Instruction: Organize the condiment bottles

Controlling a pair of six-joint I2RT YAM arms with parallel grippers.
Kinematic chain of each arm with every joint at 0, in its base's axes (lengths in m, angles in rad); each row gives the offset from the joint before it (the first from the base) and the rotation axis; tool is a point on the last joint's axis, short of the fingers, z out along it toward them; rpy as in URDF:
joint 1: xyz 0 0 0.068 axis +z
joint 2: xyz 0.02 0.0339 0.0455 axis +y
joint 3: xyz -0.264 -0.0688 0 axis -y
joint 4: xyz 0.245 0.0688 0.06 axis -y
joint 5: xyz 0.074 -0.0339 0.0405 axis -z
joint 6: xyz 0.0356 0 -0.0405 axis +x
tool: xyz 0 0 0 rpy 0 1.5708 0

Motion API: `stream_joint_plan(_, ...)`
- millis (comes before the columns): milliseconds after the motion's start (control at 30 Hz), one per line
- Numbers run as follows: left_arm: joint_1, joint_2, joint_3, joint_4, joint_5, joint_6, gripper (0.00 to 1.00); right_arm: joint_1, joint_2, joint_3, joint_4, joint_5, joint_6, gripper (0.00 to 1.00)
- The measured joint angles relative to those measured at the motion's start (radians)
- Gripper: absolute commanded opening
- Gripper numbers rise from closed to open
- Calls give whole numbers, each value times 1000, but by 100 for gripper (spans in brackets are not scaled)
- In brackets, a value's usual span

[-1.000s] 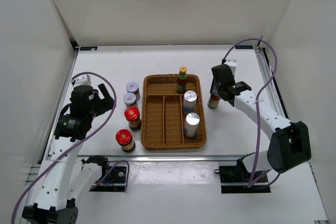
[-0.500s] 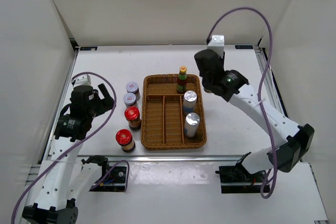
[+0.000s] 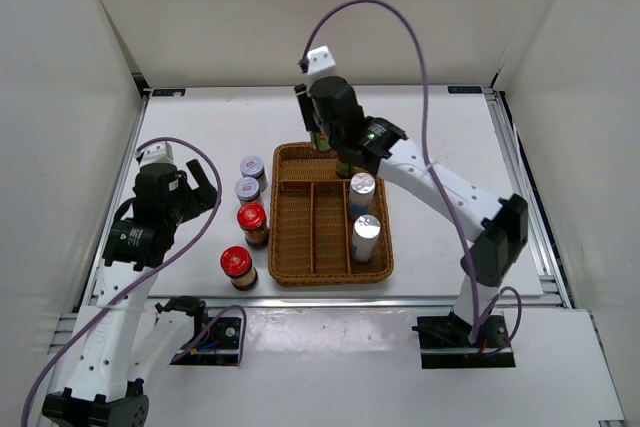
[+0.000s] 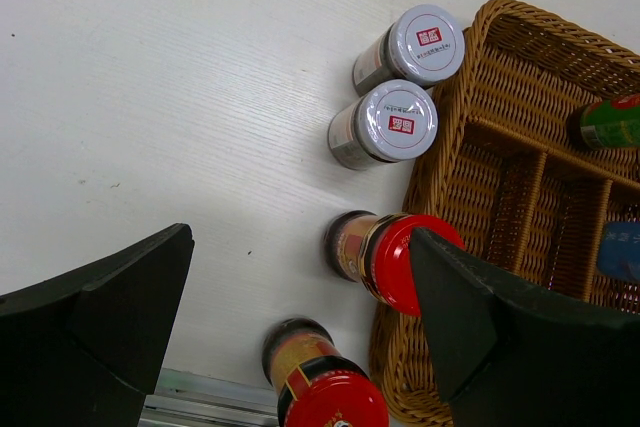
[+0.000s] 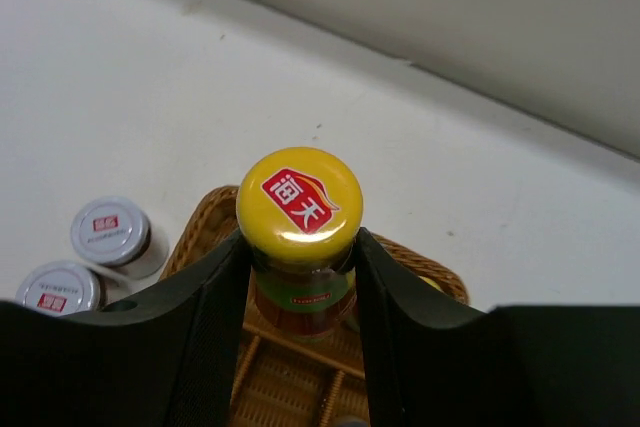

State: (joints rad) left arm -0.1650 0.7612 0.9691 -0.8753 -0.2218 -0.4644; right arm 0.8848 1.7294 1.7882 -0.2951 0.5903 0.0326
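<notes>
My right gripper (image 5: 300, 265) is shut on the neck of a dark green yellow-capped bottle (image 5: 300, 205), held upright above the back left of the wicker tray (image 3: 276, 217). In the top view that gripper (image 3: 322, 133) hangs over the tray's rear rim. A second green bottle (image 3: 346, 163) stands in the tray's back row, partly hidden by the arm. Two silver-topped cylinders (image 3: 361, 190) (image 3: 366, 234) stand in the right compartment. Two grey-lidded jars (image 4: 424, 42) (image 4: 396, 121) and two red-lidded jars (image 4: 398, 259) (image 4: 330, 399) stand left of the tray. My left gripper (image 4: 300, 239) is open to the left of the jars.
The tray's left and middle compartments (image 3: 312, 222) hold nothing. White walls close in the table on three sides. A metal rail (image 3: 300, 302) runs along the near edge, close to the nearest red-lidded jar (image 3: 238, 265).
My right arm has swung from the tray's right side up and left over its back rim, carrying the green bottle. The left arm has stayed still.
</notes>
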Motion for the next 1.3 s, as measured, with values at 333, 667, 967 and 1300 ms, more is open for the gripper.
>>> stream_joint_plan(333,0,-11,0,0,0,0,100,-47,164,-79,95,-236,37,0)
stream_joint_plan(667,0,-5,0,0,0,0,100,-90,256,-154,193,-278,105,16)
stream_joint_plan(967,0,10,0,0,1,0,100,-79,257,-97,114,-241,137,91)
stream_joint_plan(1300,0,10,0,0,1,0,100,159,195,130,17,154,-11,99)
